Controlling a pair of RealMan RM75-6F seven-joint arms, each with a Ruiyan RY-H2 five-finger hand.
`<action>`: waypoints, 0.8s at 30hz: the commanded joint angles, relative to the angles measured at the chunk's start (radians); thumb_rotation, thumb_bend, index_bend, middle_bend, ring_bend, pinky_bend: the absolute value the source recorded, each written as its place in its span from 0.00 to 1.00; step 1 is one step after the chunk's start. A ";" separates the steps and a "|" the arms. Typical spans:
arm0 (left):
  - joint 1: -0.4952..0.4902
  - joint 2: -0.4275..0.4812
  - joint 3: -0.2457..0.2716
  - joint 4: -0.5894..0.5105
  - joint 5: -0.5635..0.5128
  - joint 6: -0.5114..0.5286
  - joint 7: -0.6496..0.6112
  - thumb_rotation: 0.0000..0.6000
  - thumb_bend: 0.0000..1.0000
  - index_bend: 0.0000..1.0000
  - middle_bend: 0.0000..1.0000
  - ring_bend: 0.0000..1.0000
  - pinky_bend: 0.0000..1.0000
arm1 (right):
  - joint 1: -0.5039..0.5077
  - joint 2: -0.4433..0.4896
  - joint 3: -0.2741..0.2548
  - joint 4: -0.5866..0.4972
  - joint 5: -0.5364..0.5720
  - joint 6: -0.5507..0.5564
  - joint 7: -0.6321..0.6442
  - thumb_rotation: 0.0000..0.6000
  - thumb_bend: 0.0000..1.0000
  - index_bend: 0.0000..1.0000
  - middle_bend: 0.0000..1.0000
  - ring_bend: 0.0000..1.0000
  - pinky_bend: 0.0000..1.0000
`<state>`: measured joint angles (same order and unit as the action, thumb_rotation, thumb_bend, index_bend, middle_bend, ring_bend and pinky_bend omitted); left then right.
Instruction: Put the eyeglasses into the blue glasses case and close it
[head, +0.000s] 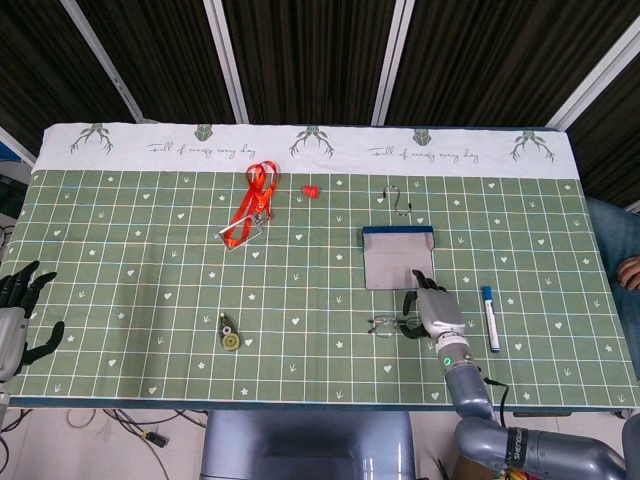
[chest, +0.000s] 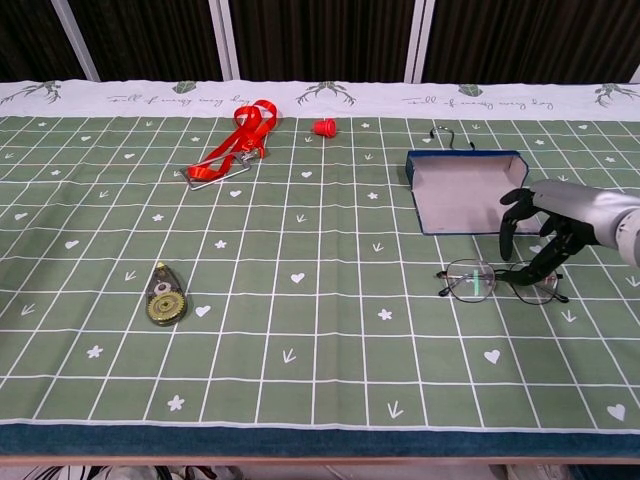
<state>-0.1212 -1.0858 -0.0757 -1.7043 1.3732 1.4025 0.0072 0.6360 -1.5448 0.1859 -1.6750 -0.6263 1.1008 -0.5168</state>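
Observation:
The eyeglasses (chest: 488, 281) lie flat on the green cloth just in front of the open blue glasses case (chest: 460, 189), also seen as eyeglasses (head: 387, 324) below the case (head: 397, 256) in the head view. My right hand (chest: 548, 227) hovers over the right lens with its fingers curled downward and fingertips close to the frame; it holds nothing. The same right hand (head: 433, 312) partly covers the glasses' right half in the head view. My left hand (head: 18, 318) hovers above the table's far left edge, fingers spread and empty.
A blue-capped marker (head: 490, 317) lies right of my right hand. A metal hook (head: 401, 200) sits behind the case. Further left are a red lanyard (head: 251, 205), a small red cap (head: 311, 189) and a correction-tape dispenser (head: 229, 334).

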 joint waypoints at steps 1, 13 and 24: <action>0.000 0.000 0.000 0.000 -0.001 0.000 0.000 1.00 0.40 0.12 0.00 0.00 0.00 | 0.002 -0.002 -0.001 0.004 -0.001 -0.003 0.001 1.00 0.35 0.57 0.06 0.12 0.19; 0.000 0.000 0.000 -0.001 -0.003 -0.002 0.001 1.00 0.40 0.12 0.00 0.00 0.00 | 0.005 -0.009 -0.009 0.016 -0.005 -0.007 0.002 1.00 0.41 0.58 0.06 0.12 0.19; -0.001 0.001 0.000 -0.002 -0.005 -0.004 0.004 1.00 0.40 0.12 0.00 0.00 0.00 | 0.010 -0.012 -0.007 0.027 0.002 -0.017 0.007 1.00 0.42 0.58 0.06 0.12 0.19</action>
<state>-0.1224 -1.0850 -0.0755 -1.7061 1.3682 1.3982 0.0117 0.6461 -1.5565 0.1791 -1.6484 -0.6246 1.0842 -0.5103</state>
